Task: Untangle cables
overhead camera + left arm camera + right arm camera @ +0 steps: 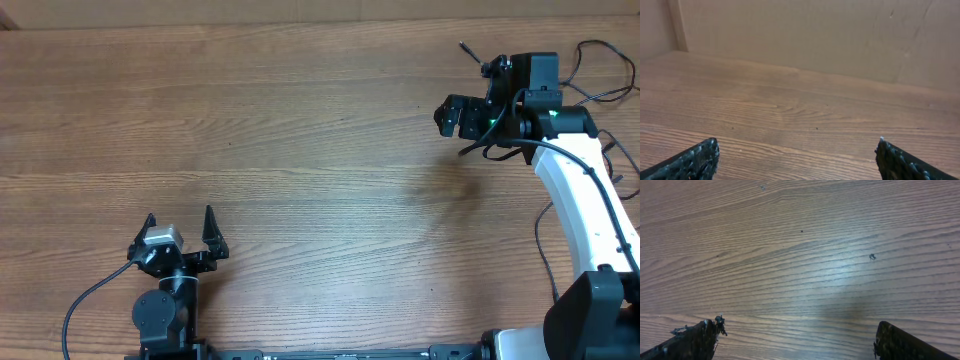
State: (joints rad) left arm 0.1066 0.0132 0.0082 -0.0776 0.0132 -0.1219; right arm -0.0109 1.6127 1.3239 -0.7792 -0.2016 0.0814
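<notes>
Toward the far right corner of the worktop (300, 150), we saw the cables (468, 49) as thin black strands, mostly hidden under the right arm, with one plug end poking out toward the far edge. The right gripper (796, 332) hung released over bare wood, its jaws spread wide with nothing between them. Whether any strand touched it, we could not tell. At the near left, the left gripper (180, 220) was likewise spread wide and empty, well apart from the cables.
</notes>
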